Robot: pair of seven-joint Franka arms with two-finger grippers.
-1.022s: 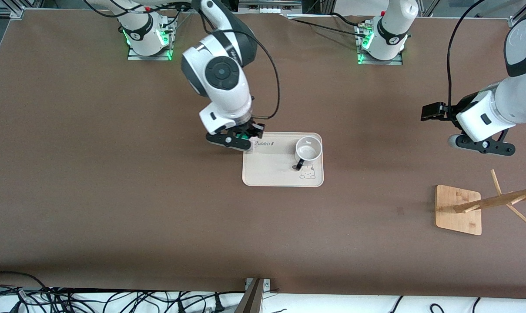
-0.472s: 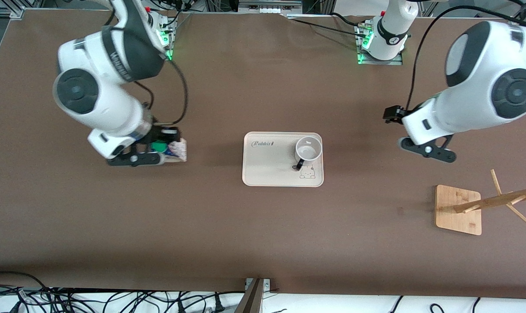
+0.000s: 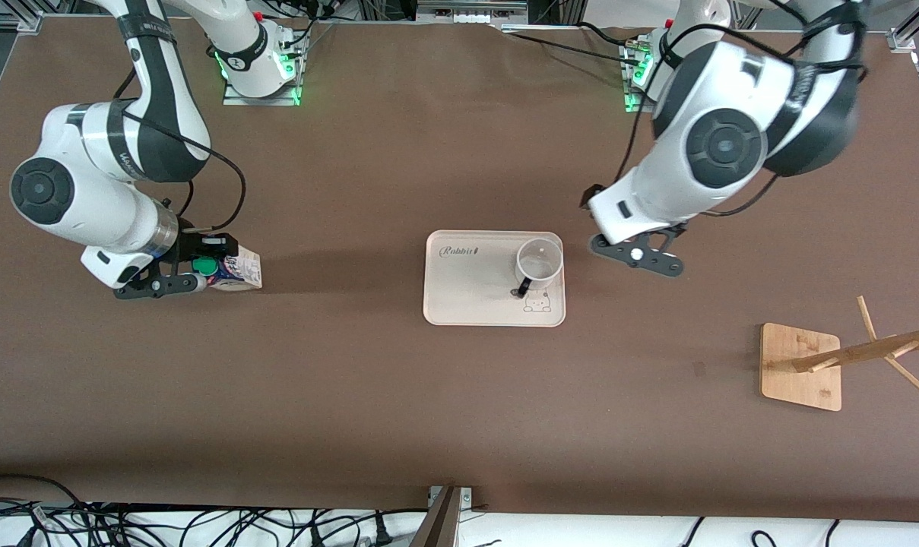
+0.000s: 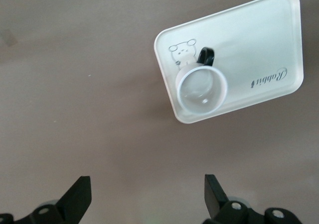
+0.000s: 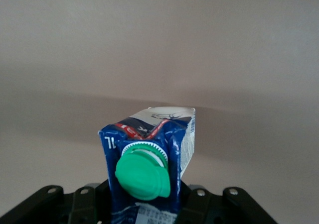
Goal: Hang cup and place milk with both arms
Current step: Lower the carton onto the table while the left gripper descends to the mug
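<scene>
A: We've watched the right gripper (image 3: 201, 275) swing the milk (image 3: 231, 271) off the tray (image 3: 474, 300), clear out toward the right arm's end of the table, jaws clamped on it throughout.

B: And we see the left gripper (image 3: 640, 257), fingers spread wide, has come in from the rack end to hang just beside the cup (image 3: 540, 264).

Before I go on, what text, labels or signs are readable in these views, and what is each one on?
"Rabbit": script word printed on the tray, at the corner away from the cup; a small animal drawing sits on the tray by the cup's handle.
Milk carton, held in the right hand: print too blurred to read.
Arm casings: lettering too small to read.
Left hand, wooden rack: no text.
</scene>
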